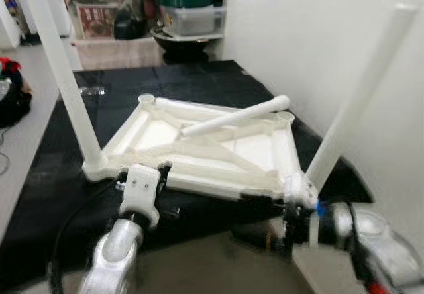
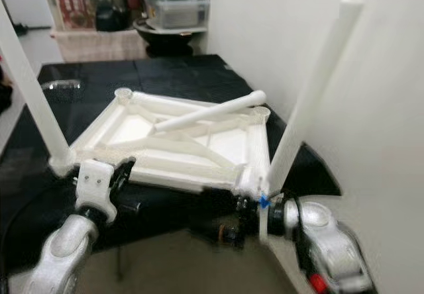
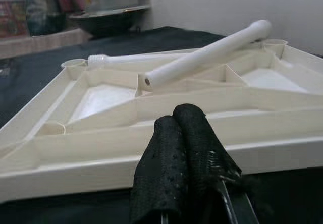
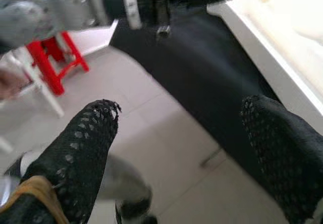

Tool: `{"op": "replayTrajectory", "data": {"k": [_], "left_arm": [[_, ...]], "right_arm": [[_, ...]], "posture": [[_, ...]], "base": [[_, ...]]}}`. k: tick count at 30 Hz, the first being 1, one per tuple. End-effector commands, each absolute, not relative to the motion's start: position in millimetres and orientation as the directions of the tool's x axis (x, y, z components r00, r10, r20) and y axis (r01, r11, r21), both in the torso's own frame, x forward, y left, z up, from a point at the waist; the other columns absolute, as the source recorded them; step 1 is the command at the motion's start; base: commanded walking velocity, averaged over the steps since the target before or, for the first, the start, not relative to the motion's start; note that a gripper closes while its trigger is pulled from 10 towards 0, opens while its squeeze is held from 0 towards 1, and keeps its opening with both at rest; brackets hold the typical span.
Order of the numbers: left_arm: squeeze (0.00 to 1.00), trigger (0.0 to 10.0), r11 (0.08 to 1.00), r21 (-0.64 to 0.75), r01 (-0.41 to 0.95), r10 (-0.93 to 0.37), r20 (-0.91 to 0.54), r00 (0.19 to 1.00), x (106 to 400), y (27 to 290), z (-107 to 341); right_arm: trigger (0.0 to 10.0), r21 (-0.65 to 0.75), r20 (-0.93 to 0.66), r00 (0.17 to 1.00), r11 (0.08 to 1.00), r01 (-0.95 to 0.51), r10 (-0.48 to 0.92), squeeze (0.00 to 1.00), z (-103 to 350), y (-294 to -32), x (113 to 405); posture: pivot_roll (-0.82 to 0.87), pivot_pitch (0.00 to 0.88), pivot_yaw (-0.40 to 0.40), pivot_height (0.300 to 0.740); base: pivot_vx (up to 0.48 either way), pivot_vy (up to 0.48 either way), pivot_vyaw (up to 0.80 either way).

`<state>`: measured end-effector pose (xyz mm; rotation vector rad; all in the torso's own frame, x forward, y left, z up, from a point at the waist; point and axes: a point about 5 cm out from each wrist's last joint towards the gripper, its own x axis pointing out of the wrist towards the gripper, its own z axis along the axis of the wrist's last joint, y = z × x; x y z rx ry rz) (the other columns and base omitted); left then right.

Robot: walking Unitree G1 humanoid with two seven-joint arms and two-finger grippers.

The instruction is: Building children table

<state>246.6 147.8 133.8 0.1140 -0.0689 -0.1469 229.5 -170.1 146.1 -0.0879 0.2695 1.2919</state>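
The white plastic tabletop [image 1: 212,151] lies upside down on a black mat [image 1: 199,85] in the middle of the frame, ribbed underside up, and two legs are already standing: one leg [image 1: 66,82] rises from the near-left corner toward the upper left, the other leg [image 1: 361,95] leans up from the near-right corner toward the upper right. A third, loose leg [image 1: 235,117] rests diagonally across the ribs, and the two far corner sockets look empty. The left gripper [image 3: 184,148] sits at the tabletop's near edge, lower left, its two fabric-covered fingers pressed together with nothing between them. The right gripper [image 4: 186,148] is lower right beside the right leg's base, fingers spread wide over bare floor, gripping nothing. My read: the loose leg goes next. Best to take it near the middle so it hangs balanced, tip it upright, line its narrowed end squarely over a far socket, then push straight down. The plastic looks smooth, hard and slippery; the round tube could roll off those ribs, so a firm, centred pinch matters.
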Motion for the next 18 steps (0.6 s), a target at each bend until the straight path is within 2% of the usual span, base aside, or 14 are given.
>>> {"op": "replayTrajectory", "data": {"k": [1, 2, 5, 7, 10, 11, 13, 14, 17, 18], "left_arm": [[0.0, 10.0, 0.981, 0.106, 0.161, -0.168, 0.058, 0.984, 249, 144, 136], [0.0, 10.0, 0.981, 0.106, 0.161, -0.168, 0.058, 0.984, 249, 144, 136], [0.0, 10.0, 0.984, 0.104, 0.146, -0.152, 0.052, 0.987, 250, 150, 136], [0.0, 10.0, 0.985, 0.107, 0.137, -0.143, 0.047, 0.989, 250, 153, 135], [0.0, 10.0, 0.988, 0.116, 0.106, -0.111, 0.036, 0.993, 249, 159, 134], [0.0, 10.0, 0.988, 0.116, 0.106, -0.111, 0.036, 0.993, 249, 159, 134], [0.0, 10.0, 0.99, 0.12, 0.078, -0.081, 0.025, 0.996, 249, 166, 133], [0.0, 10.0, 0.99, 0.121, 0.067, -0.07, 0.017, 0.997, 248, 169, 132], [0.0, 10.0, 0.991, 0.121, 0.061, -0.063, 0.011, 0.998, 248, 170, 131], [0.0, 10.0, 0.991, 0.123, 0.048, -0.049, 0.0, 0.999, 247, 172, 130]], "right_arm": [[10.0, 0.109, -0.273, 0.215, 0.252, -0.961, 0.938, 0.0, 147, -179, 226], [10.0, 0.109, -0.273, 0.215, 0.252, -0.961, 0.938, 0.0, 147, -179, 226], [10.0, 0.16, -0.417, 0.116, 0.198, -0.967, 0.902, 0.0, 146, -208, 217], [10.0, 0.157, -0.464, 0.112, 0.206, -0.966, 0.879, 0.0, 146, -217, 217], [10.0, 0.093, -0.59, 0.164, 0.268, -0.959, 0.791, 0.0, 143, -237, 225], [10.0, 0.093, -0.59, 0.164, 0.268, -0.959, 0.791, 0.0, 143, -237, 225], [10.0, 0.017, -0.597, 0.234, 0.304, -0.953, 0.767, 0.0, 147, -243, 236], [10.0, -0.024, -0.573, 0.266, 0.309, -0.951, 0.775, 0.0, 151, -238, 242], [10.0, -0.05, -0.555, 0.285, 0.311, -0.949, 0.781, 0.0, 153, -235, 245], [10.0, -0.093, -0.526, 0.304, 0.302, -0.949, 0.794, 0.0, 155, -225, 250]], "posture": [[-0.05, 0.0, -0.063, 0.74], [-0.05, 0.0, -0.063, 0.74], [-0.04, 0.0, -0.066, 0.74], [-0.04, 0.0, -0.066, 0.74], [-0.04, 0.0, -0.069, 0.74], [-0.04, 0.0, -0.069, 0.74], [-0.04, 0.0, -0.068, 0.74], [-0.04, 0.0, -0.068, 0.74], [-0.04, 0.0, -0.066, 0.74], [-0.05, 0.0, -0.062, 0.74]], "base": [[0.0, 0.0, 0.0], [0.0, 0.0, 0.0], [0.0, 0.0, 0.0], [0.0, 0.0, 0.0], [0.0, 0.0, 0.0], [0.0, 0.0, 0.0], [0.0, 0.0, 0.0], [0.0, 0.0, 0.0], [0.0, 0.0, 0.0], [0.0, 0.0, 0.0]]}}
